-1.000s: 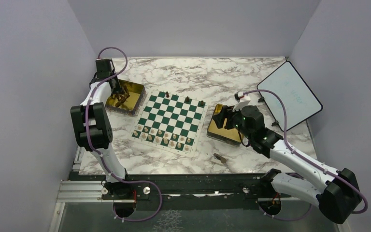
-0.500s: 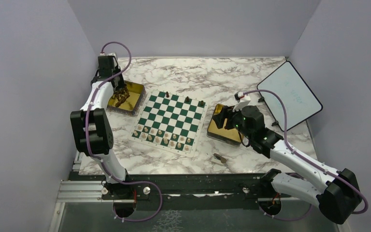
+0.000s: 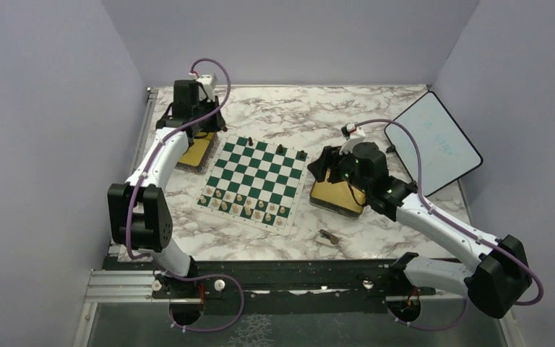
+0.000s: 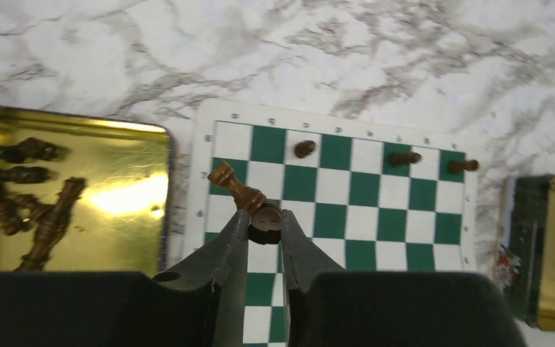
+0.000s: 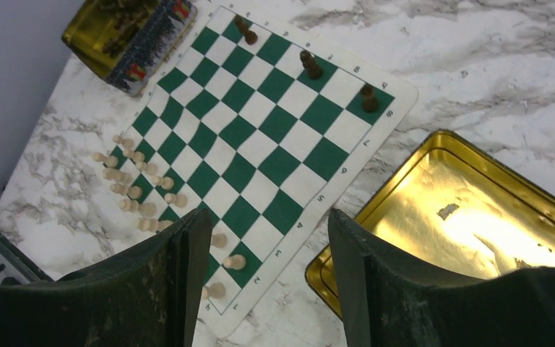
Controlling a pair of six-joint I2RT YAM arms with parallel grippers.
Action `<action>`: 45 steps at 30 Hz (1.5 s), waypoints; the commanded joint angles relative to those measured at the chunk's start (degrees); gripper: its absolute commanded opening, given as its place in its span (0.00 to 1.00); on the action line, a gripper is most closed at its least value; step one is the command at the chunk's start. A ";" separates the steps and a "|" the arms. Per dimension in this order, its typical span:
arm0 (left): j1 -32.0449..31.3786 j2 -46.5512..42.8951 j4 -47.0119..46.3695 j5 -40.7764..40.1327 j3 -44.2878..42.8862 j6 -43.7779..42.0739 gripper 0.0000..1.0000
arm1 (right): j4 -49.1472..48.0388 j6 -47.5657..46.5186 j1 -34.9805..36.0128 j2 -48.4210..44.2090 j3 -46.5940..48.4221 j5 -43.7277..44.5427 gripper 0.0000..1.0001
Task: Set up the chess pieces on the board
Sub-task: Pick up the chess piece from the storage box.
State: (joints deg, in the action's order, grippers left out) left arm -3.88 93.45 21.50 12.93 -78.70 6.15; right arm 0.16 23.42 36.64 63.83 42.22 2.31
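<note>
Board [image 3: 255, 180] lies on the desk [image 3: 296, 116] between two gold tins [image 3: 336, 196], with pale pieces [image 3: 246, 206] along its near edge. Left wrist: left hand [image 4: 264, 225] pinches a dark brown piece [image 4: 240, 189] over the board's corner. Right wrist: right hand [image 5: 267, 220] hangs spread and empty above the board's edge.

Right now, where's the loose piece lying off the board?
In the top view, the loose piece lies on the marble, right of the board's near corner and just nearer than the right gold tin.
</note>
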 commanded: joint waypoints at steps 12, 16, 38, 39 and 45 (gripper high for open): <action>-16.15 -10.63 -3.76 10.13 10.70 -8.30 0.16 | 6.57 0.84 -7.27 13.66 22.28 -17.43 0.60; -18.42 -11.76 -5.88 11.69 12.79 -10.79 0.17 | 6.22 4.36 -9.47 18.75 26.35 -26.02 0.58; -21.23 -11.16 -7.39 24.84 12.94 -16.62 0.18 | 10.61 0.24 -10.25 28.98 36.68 -40.66 0.57; -21.40 -11.19 -6.84 25.99 12.80 -17.78 0.18 | 13.32 -0.27 -10.54 30.73 38.53 -41.53 0.57; -21.78 -11.68 -4.62 30.63 13.55 -23.28 0.18 | 19.54 0.30 -10.97 37.83 44.73 -50.15 0.57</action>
State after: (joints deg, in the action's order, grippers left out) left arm -25.17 83.72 15.99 36.75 -66.22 -11.27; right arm 13.34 24.10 26.13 98.04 83.42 -37.43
